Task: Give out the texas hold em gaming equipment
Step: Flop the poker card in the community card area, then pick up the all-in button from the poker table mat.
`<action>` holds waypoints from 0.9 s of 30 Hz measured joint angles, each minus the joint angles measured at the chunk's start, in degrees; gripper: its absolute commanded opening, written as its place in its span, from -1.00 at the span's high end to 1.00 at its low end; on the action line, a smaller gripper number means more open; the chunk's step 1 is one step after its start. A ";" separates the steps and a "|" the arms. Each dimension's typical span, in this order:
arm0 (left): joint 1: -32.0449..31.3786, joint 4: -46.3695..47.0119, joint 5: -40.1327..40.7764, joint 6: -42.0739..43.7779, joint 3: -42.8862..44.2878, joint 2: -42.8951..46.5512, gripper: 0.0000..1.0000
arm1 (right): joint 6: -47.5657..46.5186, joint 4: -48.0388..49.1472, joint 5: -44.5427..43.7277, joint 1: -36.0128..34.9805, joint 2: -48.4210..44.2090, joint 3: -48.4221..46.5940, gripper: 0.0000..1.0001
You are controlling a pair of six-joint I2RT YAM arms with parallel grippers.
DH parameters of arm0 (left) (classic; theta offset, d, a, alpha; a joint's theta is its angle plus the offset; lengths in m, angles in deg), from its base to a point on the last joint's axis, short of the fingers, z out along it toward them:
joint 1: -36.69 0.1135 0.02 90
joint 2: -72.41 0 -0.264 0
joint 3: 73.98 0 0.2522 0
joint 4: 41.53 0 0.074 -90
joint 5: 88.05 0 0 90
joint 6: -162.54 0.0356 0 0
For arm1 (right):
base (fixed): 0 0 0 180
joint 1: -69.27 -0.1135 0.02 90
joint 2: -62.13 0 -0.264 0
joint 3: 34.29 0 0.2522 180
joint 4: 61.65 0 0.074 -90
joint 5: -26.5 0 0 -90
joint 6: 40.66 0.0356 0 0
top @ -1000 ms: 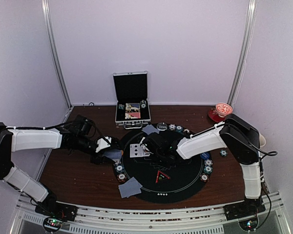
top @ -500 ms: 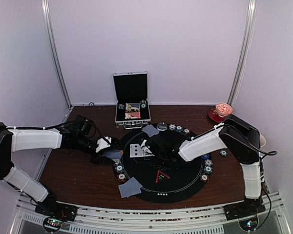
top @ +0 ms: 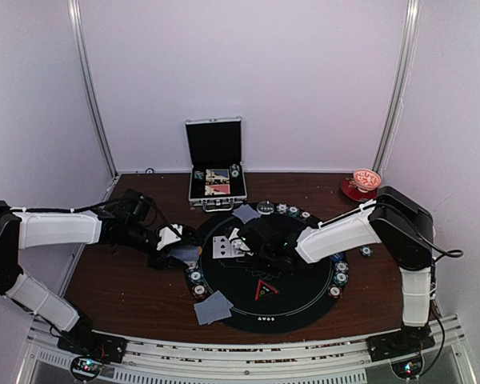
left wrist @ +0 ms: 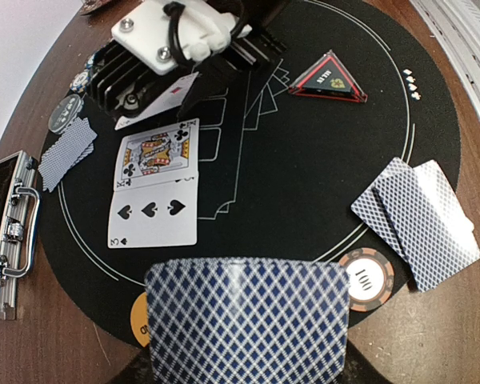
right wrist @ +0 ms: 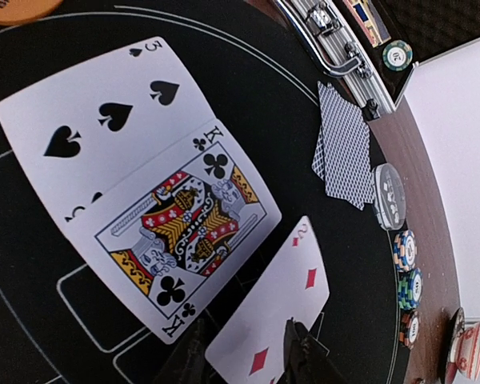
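My left gripper [top: 178, 250] is at the left rim of the round black mat [top: 296, 300], shut on a deck of blue-backed cards [left wrist: 248, 320] that hides its fingers. My right gripper [right wrist: 248, 360] is low over the mat, opening at a face-up two of diamonds [right wrist: 276, 312]. This card lies tilted beside a face-up king of clubs [right wrist: 184, 228] and three of spades [right wrist: 104, 112]. All three also show in the left wrist view: the two [left wrist: 148, 104], the king [left wrist: 156, 152], the three [left wrist: 154, 212]. An orange button disc [left wrist: 138, 320] sits by the deck.
Face-down card pairs lie at the mat's edge [left wrist: 420, 216] [left wrist: 68, 152] [right wrist: 344, 148]. A 100 chip [left wrist: 366, 276] and several other chips [right wrist: 404, 276] ring the mat. A red-black triangle marker [left wrist: 328, 80] is on the mat. The open silver case [top: 216, 164] stands behind. A red cup [top: 364, 182] is far right.
My right gripper has barely moved over the face-up cards. The left arm has not moved.
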 measured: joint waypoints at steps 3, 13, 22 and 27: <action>-0.02 0.00 0.00 0.00 0.00 0.00 -0.13 | 0.22 -1.14 0.42 -0.72 -1.73 0.00 0.23; -0.02 0.00 0.02 0.00 0.00 0.00 -0.12 | 1.36 -4.48 0.57 -2.99 -6.03 -0.13 -0.08; -0.02 0.00 0.00 0.00 0.00 0.00 -0.12 | 14.08 -5.77 5.53 -3.34 -12.22 -2.45 -0.63; 0.00 -0.02 -0.02 0.00 0.00 0.00 -0.12 | 25.05 -1.22 13.38 -3.34 -16.24 -1.97 -0.79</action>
